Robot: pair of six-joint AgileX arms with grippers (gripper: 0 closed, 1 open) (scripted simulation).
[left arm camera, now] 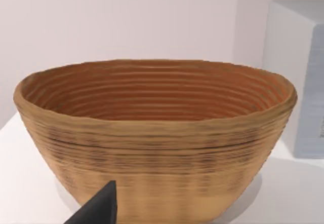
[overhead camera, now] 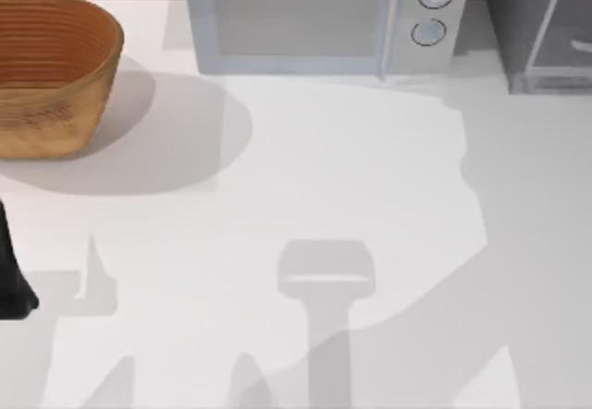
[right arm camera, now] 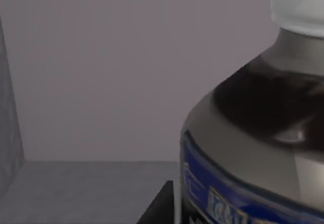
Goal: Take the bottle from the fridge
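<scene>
My right wrist view looks into the fridge (overhead camera: 541,30), top-right corner of the bench (overhead camera: 370,196). The bottle (right arm camera: 253,148) stands inside on its grey floor, very close to the cam; a dark tip, prob. my right hand's finger (right arm camera: 159,206), sits just beside it. Can't tell its grip. Left hand (overhead camera: 11,279) is parked at bench's left edge, facing the basket (left arm camera: 152,143); grip unclear too.

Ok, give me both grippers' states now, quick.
Left gripper: parked at the table's left edge facing the basket; cannot be told.
Right gripper: inside the fridge, right beside the bottle; cannot be told.
</scene>
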